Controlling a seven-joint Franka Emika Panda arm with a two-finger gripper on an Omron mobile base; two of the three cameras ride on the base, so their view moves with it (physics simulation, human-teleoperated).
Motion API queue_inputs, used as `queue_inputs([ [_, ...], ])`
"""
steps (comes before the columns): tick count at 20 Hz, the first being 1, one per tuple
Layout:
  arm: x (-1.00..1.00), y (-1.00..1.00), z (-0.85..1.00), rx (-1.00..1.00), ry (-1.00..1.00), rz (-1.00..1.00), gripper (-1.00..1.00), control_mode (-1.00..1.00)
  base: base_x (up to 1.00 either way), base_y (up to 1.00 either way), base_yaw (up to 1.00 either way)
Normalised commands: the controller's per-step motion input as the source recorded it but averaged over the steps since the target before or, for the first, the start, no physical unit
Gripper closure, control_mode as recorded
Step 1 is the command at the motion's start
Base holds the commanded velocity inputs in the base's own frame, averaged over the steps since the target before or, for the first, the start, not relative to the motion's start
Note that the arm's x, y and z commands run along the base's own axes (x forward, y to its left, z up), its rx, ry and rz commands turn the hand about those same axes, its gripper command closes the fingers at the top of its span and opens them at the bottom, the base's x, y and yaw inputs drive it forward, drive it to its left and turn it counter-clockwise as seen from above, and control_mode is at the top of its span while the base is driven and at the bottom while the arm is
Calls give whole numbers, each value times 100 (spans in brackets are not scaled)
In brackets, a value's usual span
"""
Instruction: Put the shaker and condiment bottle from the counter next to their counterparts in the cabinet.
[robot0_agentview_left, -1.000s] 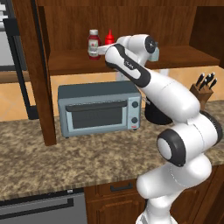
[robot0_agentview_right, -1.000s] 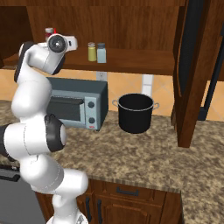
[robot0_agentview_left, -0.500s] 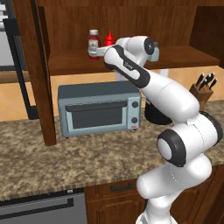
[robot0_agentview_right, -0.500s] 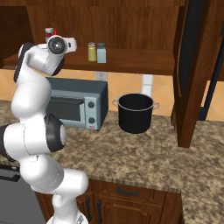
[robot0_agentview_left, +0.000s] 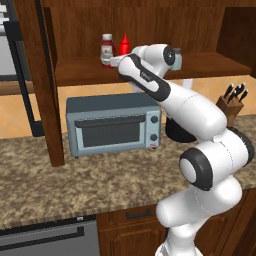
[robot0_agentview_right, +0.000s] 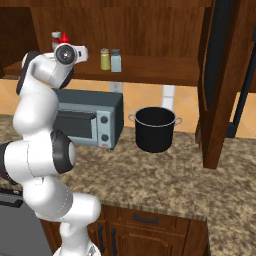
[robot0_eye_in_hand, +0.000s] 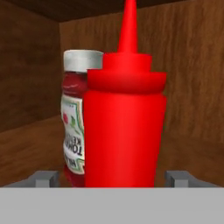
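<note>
The white arm reaches up and across to the cabinet (robot0_agentview_left: 150, 70) shelf at the upper middle of the left base view. In the hand view the gripper (robot0_eye_in_hand: 112, 178) stands open — grey tips well apart, either side of the condiment bottle (robot0_eye_in_hand: 124, 118), not clamped. This smooth, slim, cone-nozzled bottle stands upright just beside the labelled ketchup bottle (robot0_eye_in_hand: 72, 118) — on dark wood.

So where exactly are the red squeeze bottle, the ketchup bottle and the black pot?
Red squeeze bottle (robot0_eye_in_hand: 124, 131), hand view, middle of its body.
Ketchup bottle (robot0_eye_in_hand: 73, 131), hand view, on its label, left of the squeeze bottle.
Black pot (robot0_agentview_right: 154, 131), right base view, front of its wall.
</note>
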Motion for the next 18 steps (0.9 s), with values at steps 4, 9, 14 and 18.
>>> queue_inputs([
  [4, -23, 0, 15, 0, -7, 0, -100, -100, 0, 0, 0],
  [9, -52, 0, 31, 0, -14, 0, -100, -100, 0, 0, 0],
  [14, -73, -1, 1, 0, -9, 0, -100, -100, 0, 0, 0],
  [18, -90, -13, -33, 0, -4, 0, -100, -100, 0, 0, 0],
])
